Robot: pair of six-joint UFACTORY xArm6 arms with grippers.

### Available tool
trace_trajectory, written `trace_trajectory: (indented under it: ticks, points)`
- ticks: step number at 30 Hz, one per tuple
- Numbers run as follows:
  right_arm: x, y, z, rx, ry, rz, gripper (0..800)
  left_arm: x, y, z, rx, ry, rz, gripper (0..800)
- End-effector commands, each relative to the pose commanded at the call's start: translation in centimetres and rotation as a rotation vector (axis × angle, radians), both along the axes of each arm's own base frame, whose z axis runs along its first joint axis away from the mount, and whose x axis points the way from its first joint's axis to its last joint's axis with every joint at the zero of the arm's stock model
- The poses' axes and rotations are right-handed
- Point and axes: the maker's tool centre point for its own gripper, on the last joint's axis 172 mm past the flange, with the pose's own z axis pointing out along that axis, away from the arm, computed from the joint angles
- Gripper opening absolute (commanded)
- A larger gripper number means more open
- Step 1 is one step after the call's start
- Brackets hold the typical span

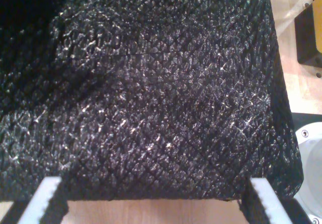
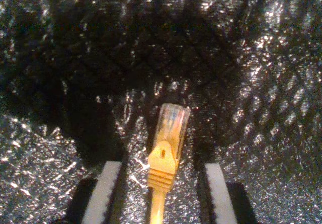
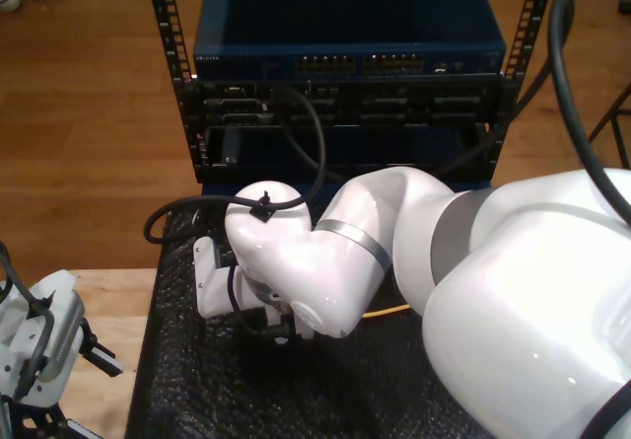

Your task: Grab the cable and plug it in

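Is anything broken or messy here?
Nothing stands out. The cable looks whole, its clear plug lying straight on the black mat between my second gripper's open fingers.

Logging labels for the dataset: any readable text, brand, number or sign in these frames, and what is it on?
None can be read.
Blue rack unit: a small pale marking near its front edge, at the exterior view's left, too small and blurred to read.
Port rows on the rack's front: no legible numbering.
Cable plug between my second gripper's fingers: no print visible.
Black mat, white arm: no lettering.
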Motion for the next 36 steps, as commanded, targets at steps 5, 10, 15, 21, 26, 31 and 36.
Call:
trace_trajectory:
  ticks: [5, 10, 15, 21, 26, 31, 36]
  points:
    - [0.0, 0.1, 0.1, 0.002, -0.002, 0.0, 286, 0.0, 0.0, 0.0, 0.0, 0.0, 0.0, 800]
    - [0.1, 0.1, 0.3, 0.007, -0.006, -0.012, 168, -0.1, -0.1, 0.0, -0.002, 0.002, -0.001, 800]
    - [0.1, 0.2, 0.5, 0.013, -0.011, -0.024, 82, 0.0, 0.0, 0.0, -0.001, 0.001, -0.001, 800]
    - [0.2, 0.2, 1.4, 0.022, -0.02, -0.026, 21, 0.0, 0.0, 0.0, -0.001, 0.002, 0.001, 800]
    - [1.4, 0.2, 5.3, 0.073, -0.067, -0.044, 6, 0.1, 0.0, 0.2, 0.001, 0.003, 0.003, 800]
    - [3.3, -2.6, 9.1, 0.095, -0.103, -0.113, 4, 0.4, -0.1, 0.7, 0.0, 0.004, 0.016, 800]
    - [2.7, -4.8, 12.8, 0.117, -0.116, -0.117, 4, 1.6, -2.8, 4.0, -0.102, -0.013, 0.013, 800]
